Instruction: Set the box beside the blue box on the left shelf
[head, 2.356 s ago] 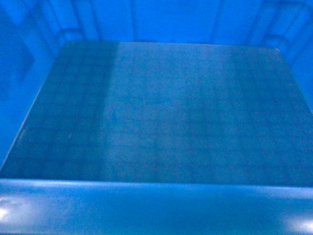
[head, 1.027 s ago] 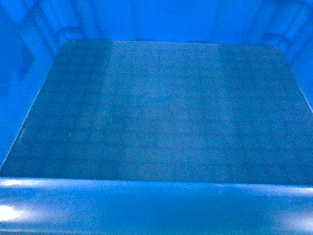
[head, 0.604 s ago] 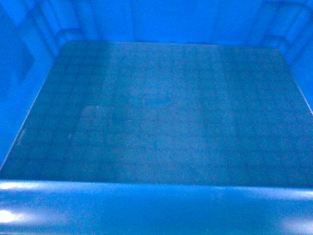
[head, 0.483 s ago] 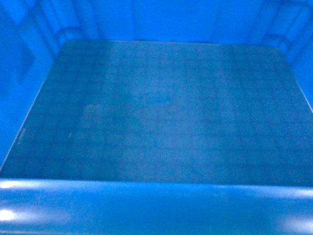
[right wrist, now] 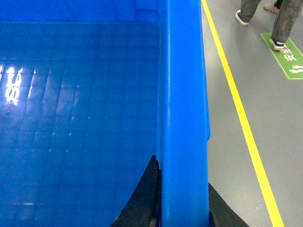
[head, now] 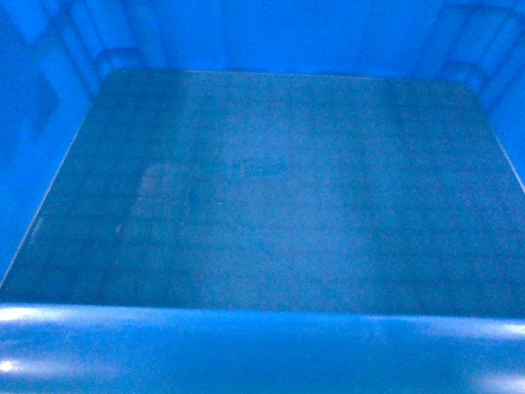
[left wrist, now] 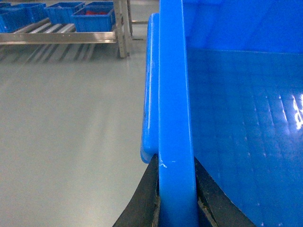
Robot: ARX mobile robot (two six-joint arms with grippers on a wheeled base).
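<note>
1. The box (head: 271, 197) fills the whole head view: faint grid floor, smooth blue inner walls on three sides, thick near rim glossy along the bottom edge.
2. Left gripper (left wrist: 176, 208) sits on the box's left wall; its dark fingers (left wrist: 144, 198) straddle the thick rim, one outside and one inside, pinching the wall between them.
3. Right gripper (right wrist: 182, 208) does the same on the box's right wall; dark fingers (right wrist: 144, 194) on both sides of the rim, clamped on it.
4. The box is held between the two arms, off the grey floor (left wrist: 66, 127), which shows below the outer wall in both wrist views.
5. Box interior holds nothing visible; light glare on the floor grid in both wrist views.
6. Left wrist view: a metal roller shelf (left wrist: 61, 35) far back at upper left, carrying several small blue bins (left wrist: 92, 14), well apart from the held box.
7. Right wrist view: a yellow floor line (right wrist: 239, 118) runs beside the box's right wall; a green floor marker (right wrist: 286, 54) beyond it.
8. A person's legs (right wrist: 265, 16) stand at the top right, by the green marker.
</note>
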